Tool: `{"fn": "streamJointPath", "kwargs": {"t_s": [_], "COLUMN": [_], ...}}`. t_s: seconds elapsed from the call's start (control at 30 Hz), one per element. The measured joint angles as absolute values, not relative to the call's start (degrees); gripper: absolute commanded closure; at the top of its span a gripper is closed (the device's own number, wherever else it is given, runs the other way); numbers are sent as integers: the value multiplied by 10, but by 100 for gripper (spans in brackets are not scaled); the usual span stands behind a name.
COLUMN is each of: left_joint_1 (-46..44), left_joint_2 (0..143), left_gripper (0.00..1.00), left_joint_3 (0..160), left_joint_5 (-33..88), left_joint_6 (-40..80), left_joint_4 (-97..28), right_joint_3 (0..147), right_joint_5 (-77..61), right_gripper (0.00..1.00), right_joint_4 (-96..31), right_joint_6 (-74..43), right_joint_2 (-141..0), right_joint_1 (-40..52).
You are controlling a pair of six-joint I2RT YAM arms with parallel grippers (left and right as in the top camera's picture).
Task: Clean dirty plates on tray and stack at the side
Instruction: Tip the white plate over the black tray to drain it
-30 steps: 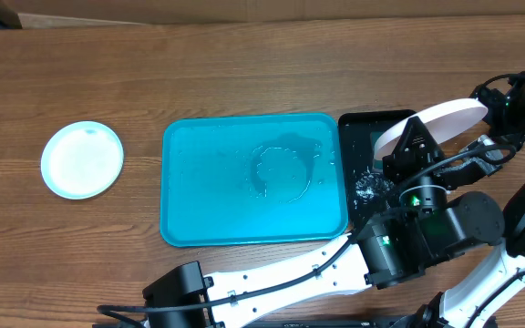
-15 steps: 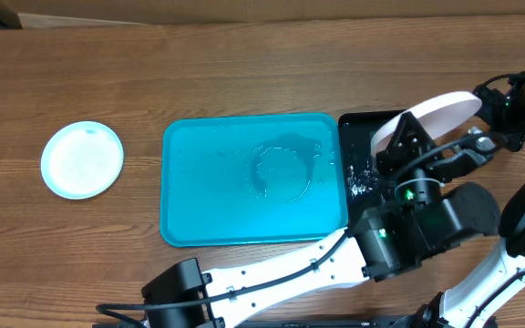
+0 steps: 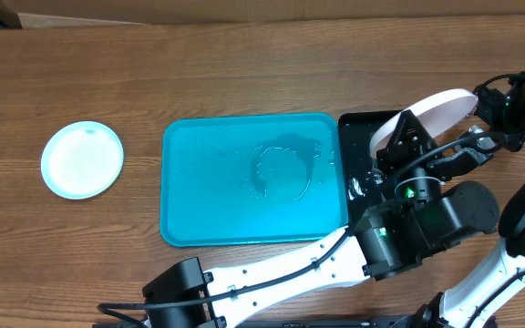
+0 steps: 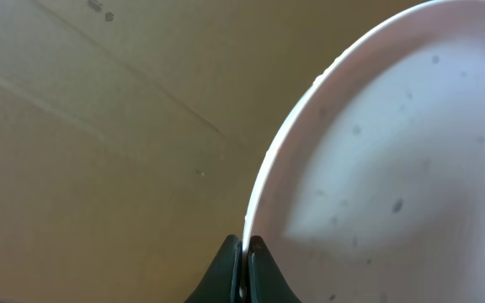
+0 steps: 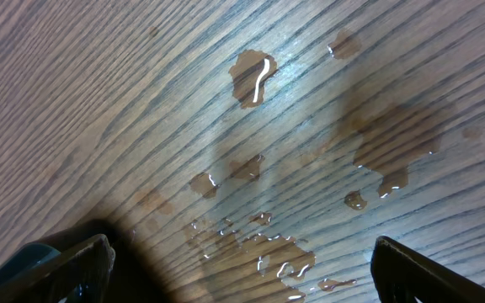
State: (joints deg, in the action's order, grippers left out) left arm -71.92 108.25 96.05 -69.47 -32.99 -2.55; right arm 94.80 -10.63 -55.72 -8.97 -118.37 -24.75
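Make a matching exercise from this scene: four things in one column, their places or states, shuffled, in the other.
1 white round plastic plate
2 light cyan round plastic plate
3 turquoise rectangular plastic tray
4 right gripper

A wet, no plate on it
B open above the wet wooden table
C pinched at its rim by the left gripper
D lying flat on the table

Pairs: 1-C, 2-D, 3-A, 4-B

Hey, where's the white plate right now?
The white plate is at the overhead view's right side, held tilted over the black tray, its rim pinched by the left gripper.
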Motion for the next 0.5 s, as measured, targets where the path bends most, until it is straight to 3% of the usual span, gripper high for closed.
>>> {"fn": "streamJointPath", "kwargs": {"t_s": [0.3,0.5], "left_joint_1": [-728,-714], "left_joint_2": [1086,1086], "left_gripper": [96,96], "left_joint_3": [961,961], "left_joint_5": [-707,-695], "left_joint_6": [-345,-286], "left_joint_4": [-30,-82], "right_joint_3": [948,948], "right_joint_5": [-107,-107], "right_gripper": [0,0], "right_joint_4": [-557,-557], "right_joint_6": [-90,-90], "right_joint_2": [-1184,-1184], "right_joint_1": [-248,-248]}}
